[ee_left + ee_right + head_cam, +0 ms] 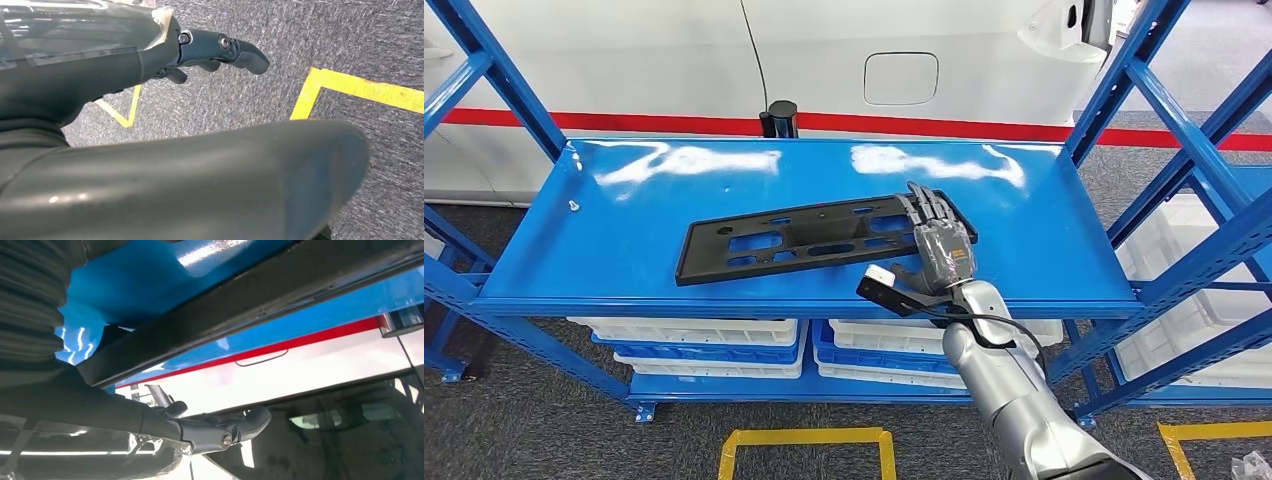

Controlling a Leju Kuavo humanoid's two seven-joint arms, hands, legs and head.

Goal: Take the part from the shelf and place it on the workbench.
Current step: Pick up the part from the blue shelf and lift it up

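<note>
Blue steel shelf (624,240), glossy top board. Black flat part (804,236), long with cut-out slots, lying slightly askew on the board toward its front edge. White bins (694,332) stacked on the tier beneath. Right hand (936,240) held over the part's right end, fingers extended above it, not gripping. Left hand (220,50) above grey floor with yellow tape (350,85), fingers loosely apart, holding nothing.

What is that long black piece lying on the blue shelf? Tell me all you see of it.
The long flat black plastic-looking panel has rectangular cut-outs and small holes along its length. It lies flat and slightly askew on the glossy blue metal shelf, near the front edge. The robot's right hand holds its fingers above the panel's right end.
</note>
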